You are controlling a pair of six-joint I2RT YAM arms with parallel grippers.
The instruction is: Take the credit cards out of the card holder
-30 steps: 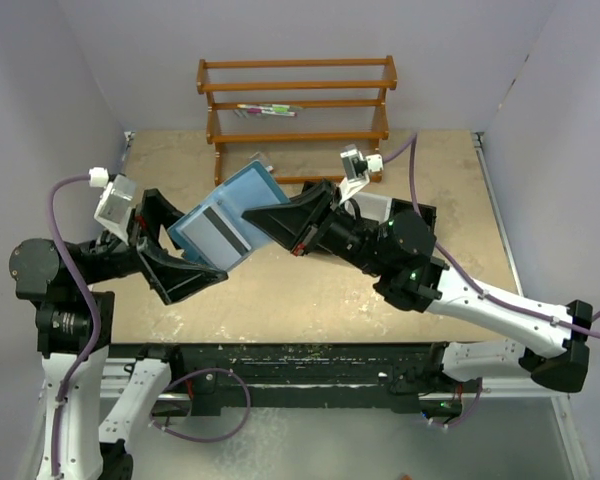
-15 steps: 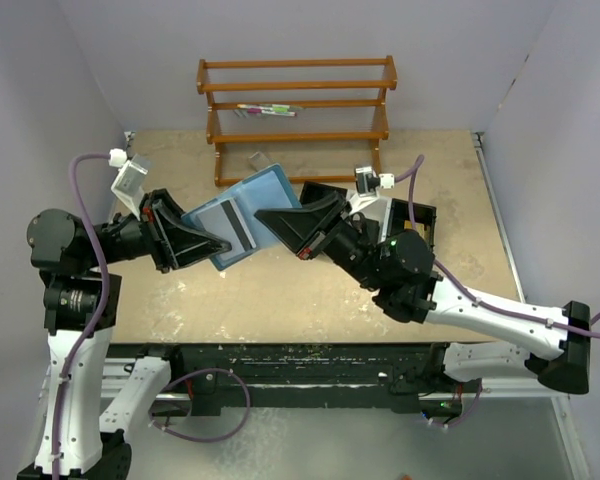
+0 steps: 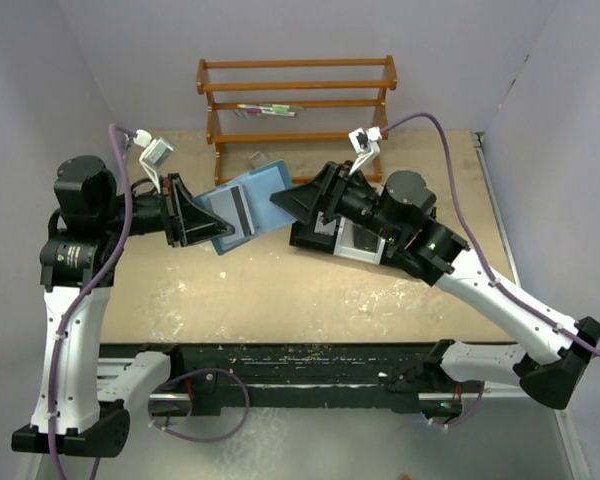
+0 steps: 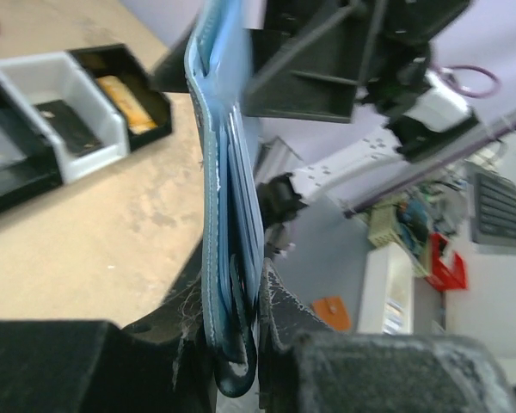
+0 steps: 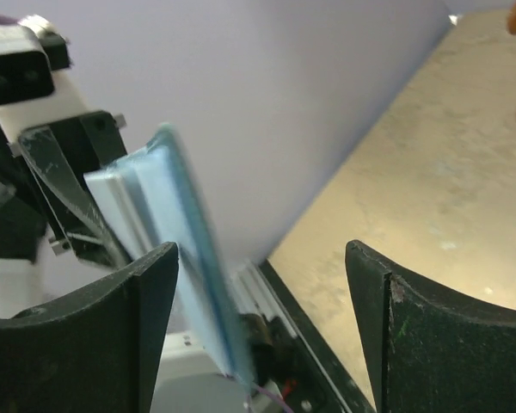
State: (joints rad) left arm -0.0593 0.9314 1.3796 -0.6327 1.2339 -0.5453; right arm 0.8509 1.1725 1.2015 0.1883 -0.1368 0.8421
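- The left gripper (image 3: 206, 218) is closed tight on the lower left corner of the card holder (image 3: 248, 190). In the left wrist view its fingers (image 4: 198, 344) pinch the folded edge from both sides.
- The card holder is held up in the air above the table (image 3: 280, 290), spread open and tilted, between the two grippers.
- A grey credit card (image 3: 228, 210) with a dark stripe lies against the open inner face of the holder. Any print on it is too small to read.
- Seen edge-on from the left wrist, the holder (image 4: 228, 206) shows as stacked blue layers. How many cards sit inside I cannot tell.
- A small clear item (image 3: 260, 158) lies on the table just behind the holder.
- A wooden rack (image 3: 298, 100) stands at the back edge of the table. A thin multicoloured thing (image 3: 267, 110) rests on its middle shelf, its markings unreadable.
- The right gripper (image 3: 290, 203) has its jaws spread wide and grips nothing. In the right wrist view the blurred holder (image 5: 176, 249) stands just inside one finger (image 5: 112, 335).
- A black tray (image 3: 312, 238) sits on the table under the right arm. One compartment holds an orange-brown item (image 4: 125, 90).
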